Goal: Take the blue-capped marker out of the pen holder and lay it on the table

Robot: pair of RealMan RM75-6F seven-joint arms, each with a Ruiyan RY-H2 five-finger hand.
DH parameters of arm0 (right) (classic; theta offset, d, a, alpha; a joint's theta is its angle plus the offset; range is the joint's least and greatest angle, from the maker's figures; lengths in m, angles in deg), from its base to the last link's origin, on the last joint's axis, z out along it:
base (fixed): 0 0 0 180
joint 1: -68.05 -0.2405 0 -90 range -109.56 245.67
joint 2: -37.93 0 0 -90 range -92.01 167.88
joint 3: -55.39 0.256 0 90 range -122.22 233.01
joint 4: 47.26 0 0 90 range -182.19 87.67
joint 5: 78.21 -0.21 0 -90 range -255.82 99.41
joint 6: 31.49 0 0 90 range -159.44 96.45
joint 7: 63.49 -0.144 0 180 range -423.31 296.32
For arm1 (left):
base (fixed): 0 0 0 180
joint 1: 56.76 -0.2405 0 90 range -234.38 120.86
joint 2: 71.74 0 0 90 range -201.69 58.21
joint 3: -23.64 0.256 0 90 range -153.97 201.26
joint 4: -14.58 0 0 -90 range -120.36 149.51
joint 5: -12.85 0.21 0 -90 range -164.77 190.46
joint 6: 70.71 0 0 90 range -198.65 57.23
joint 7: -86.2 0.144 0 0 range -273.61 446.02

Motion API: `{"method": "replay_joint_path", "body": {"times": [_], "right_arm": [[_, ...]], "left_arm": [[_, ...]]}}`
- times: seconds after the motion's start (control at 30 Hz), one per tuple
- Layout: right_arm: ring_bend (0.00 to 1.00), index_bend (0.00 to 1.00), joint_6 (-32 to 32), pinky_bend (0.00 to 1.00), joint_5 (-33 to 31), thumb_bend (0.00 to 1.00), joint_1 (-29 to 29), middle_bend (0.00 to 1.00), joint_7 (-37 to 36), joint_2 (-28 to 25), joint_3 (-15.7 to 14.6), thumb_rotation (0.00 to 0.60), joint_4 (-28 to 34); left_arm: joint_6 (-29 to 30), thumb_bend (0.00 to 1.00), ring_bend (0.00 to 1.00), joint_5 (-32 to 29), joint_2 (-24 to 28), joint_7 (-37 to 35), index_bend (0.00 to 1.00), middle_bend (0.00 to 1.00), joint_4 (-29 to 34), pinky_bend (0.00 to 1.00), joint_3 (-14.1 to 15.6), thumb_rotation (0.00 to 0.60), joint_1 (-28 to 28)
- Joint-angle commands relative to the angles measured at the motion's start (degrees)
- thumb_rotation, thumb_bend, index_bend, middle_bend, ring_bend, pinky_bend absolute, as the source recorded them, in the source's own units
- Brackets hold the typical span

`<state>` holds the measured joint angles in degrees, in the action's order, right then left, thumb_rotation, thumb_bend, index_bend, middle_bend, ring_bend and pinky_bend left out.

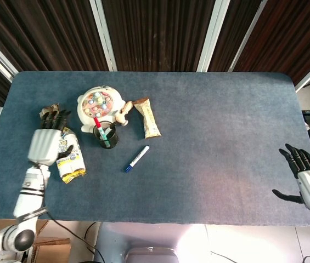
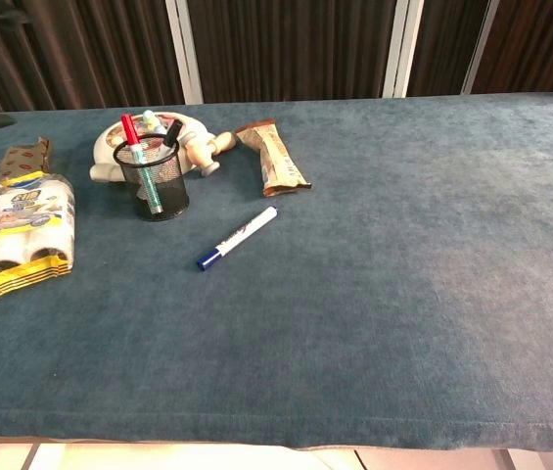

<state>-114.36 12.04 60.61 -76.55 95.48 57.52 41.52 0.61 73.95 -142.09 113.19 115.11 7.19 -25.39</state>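
Observation:
The blue-capped marker (image 1: pixel 136 158) (image 2: pixel 237 237) lies flat on the blue table, white barrel pointing up-right, blue cap toward the near left. The black mesh pen holder (image 1: pixel 106 136) (image 2: pixel 153 179) stands upright to its left with a red, a green and a dark pen in it. My left hand (image 1: pixel 47 144) hovers far left over the snack packs, fingers straight and apart, holding nothing. My right hand (image 1: pixel 307 178) is at the table's near right edge, fingers spread and empty. Neither hand shows clearly in the chest view.
A round white toy (image 1: pixel 101 104) (image 2: pixel 149 137) sits behind the holder. A snack bar (image 1: pixel 147 123) (image 2: pixel 274 166) lies right of it. A yellow-and-blue pack (image 1: pixel 69 157) (image 2: pixel 23 231) and a brown wrapper (image 1: pixel 49 118) (image 2: pixel 22 162) lie at the left.

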Motion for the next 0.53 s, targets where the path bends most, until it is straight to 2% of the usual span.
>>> {"method": "replay_joint_path", "body": {"times": [0.03, 0.27, 0.43, 0.53], "right_arm": [[0.00, 0.00, 0.3, 0.00, 0.1, 0.00, -0.3, 0.00, -0.5, 0.0, 0.0, 0.600, -0.4], [0.00, 0.00, 0.2, 0.00, 1.2, 0.00, -0.6, 0.00, -1.1, 0.5, -0.4, 0.600, -0.9], [0.00, 0.00, -0.7, 0.00, 1.9, 0.00, -0.2, 0.00, 0.2, 1.2, -0.5, 0.600, -0.8], [0.00, 0.00, -1.0, 0.00, 1.9, 0.00, -0.3, 0.00, 1.2, 1.4, -0.4, 0.600, -0.5]], "left_arm": [[4.0, 0.26, 0.00, 7.3, 7.8, -9.6, 0.04, 0.07, -0.2, 0.00, 6.5, 0.600, -8.9], [12.4, 0.26, 0.00, 16.3, 10.0, -19.7, 0.06, 0.07, -2.9, 0.00, 14.2, 0.600, -19.1], [20.7, 0.26, 0.00, 20.8, 7.9, -22.1, 0.07, 0.07, -4.5, 0.00, 17.1, 0.600, -25.5], [23.4, 0.26, 0.00, 22.3, 6.7, -22.4, 0.07, 0.07, -5.2, 0.00, 17.6, 0.600, -27.5]]}}
